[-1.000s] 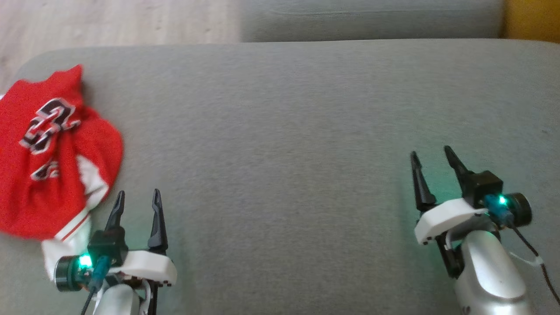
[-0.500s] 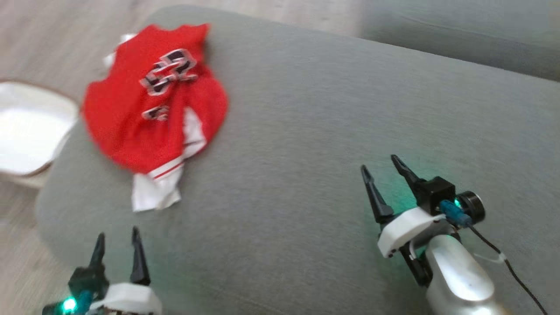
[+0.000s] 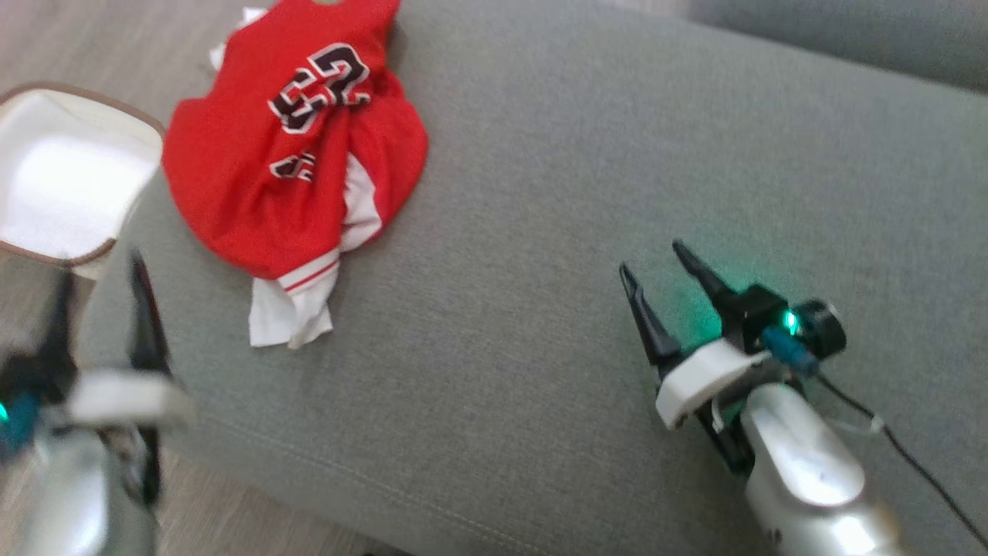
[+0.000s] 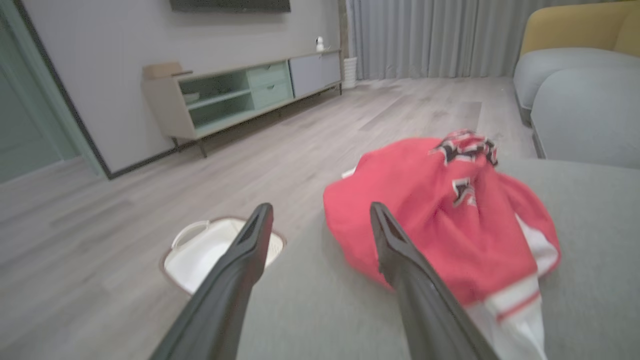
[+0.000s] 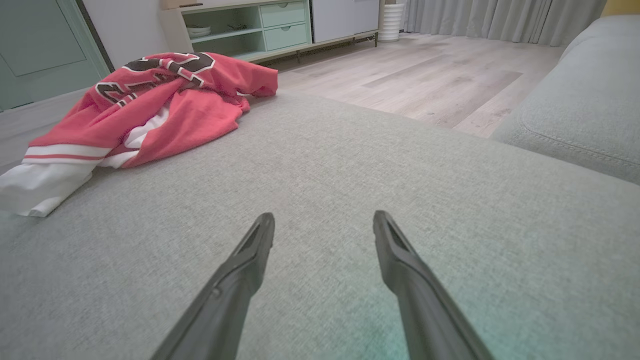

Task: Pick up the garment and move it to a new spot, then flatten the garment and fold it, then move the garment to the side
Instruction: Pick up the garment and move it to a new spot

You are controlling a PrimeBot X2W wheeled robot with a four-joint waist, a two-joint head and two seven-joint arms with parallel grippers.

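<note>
Left hand and right hand gape empty. Left wrist view catches a white basin near the crumpled garment.

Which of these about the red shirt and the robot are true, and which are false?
The shirt lies crumpled on the sofa. True.
The right end effector holds the shirt. False: it is open, over bare sofa, apart from the shirt.
A white tub sits on the floor beside the sofa. True.
The left end effector is shut. False: it is open.
</note>
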